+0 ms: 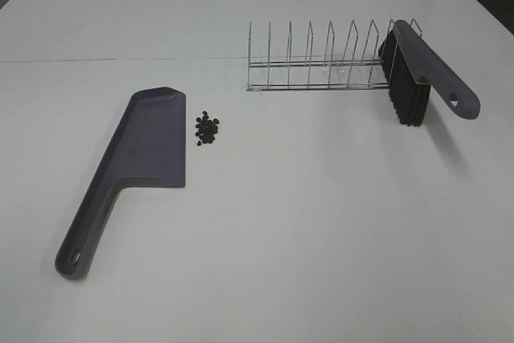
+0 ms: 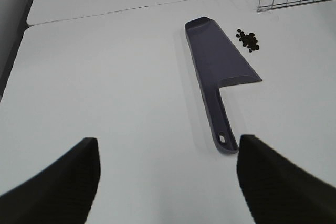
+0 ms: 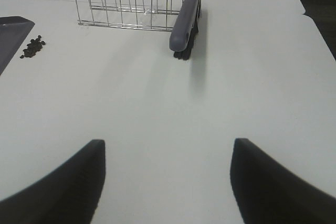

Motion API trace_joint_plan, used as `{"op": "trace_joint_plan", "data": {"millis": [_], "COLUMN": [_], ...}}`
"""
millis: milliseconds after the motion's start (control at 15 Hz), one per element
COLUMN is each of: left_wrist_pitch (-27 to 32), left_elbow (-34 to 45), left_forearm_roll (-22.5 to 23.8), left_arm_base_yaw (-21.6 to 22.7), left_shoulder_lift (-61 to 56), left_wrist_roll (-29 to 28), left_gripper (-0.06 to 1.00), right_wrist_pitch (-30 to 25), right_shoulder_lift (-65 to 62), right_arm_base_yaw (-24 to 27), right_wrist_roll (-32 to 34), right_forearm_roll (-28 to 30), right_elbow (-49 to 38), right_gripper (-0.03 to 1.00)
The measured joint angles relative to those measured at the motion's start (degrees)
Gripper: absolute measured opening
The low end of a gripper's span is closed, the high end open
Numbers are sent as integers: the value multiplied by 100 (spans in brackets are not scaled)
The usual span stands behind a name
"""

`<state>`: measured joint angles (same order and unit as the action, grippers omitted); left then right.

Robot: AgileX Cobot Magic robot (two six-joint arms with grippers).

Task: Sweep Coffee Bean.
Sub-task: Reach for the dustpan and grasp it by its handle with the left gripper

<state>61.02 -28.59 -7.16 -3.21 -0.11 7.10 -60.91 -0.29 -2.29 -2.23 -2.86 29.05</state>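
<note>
A small pile of dark coffee beans [image 1: 207, 128] lies on the white table just right of the grey dustpan [image 1: 143, 150], which lies flat with its handle toward the front left. The beans [image 2: 248, 40] and dustpan [image 2: 218, 72] show in the left wrist view, and the beans [image 3: 32, 47] also in the right wrist view. A grey brush with black bristles [image 1: 418, 78] leans in the right end of a wire rack [image 1: 321, 58]. My left gripper [image 2: 168, 182] is open and empty, short of the dustpan handle. My right gripper [image 3: 165, 182] is open and empty, well short of the brush [image 3: 185, 22].
The wire rack [image 3: 126, 3] stands at the back middle-right of the table. A seam line runs across the table behind the dustpan. The table's dark right edge lies beyond the brush. Neither arm shows in the high view.
</note>
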Motion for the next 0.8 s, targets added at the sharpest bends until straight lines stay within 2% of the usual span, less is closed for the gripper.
{"op": "trace_joint_plan", "data": {"millis": [200, 400, 467, 533, 600, 667, 800], "left_wrist_pitch": [-413, -1450, -1845, -2550, -2819, -2911, -2997], "left_elbow": [-86, -115, -115, -120, -218, -281, -796], "left_forearm_roll": [-11, -80, -97, -212, -315, -350, -453], "left_arm_base_yaw": [0, 0, 0, 0, 0, 0, 0], "left_shoulder_lift": [11, 688, 1083, 2103, 2733, 3002, 4332], "left_wrist_roll": [-97, -109, -109, -92, -52, -46, -6], "left_gripper": [67, 67, 67, 67, 67, 67, 67], "right_wrist_pitch": [0, 0, 0, 0, 0, 0, 0], "right_shoulder_lift": [0, 0, 0, 0, 0, 0, 0], "right_arm_base_yaw": [0, 0, 0, 0, 0, 0, 0], "right_wrist_roll": [0, 0, 0, 0, 0, 0, 0], "right_forearm_roll": [0, -6, -6, -6, -6, -6, -6], "right_elbow": [0, 0, 0, 0, 0, 0, 0], "right_gripper": [56, 56, 56, 56, 56, 56, 56]}}
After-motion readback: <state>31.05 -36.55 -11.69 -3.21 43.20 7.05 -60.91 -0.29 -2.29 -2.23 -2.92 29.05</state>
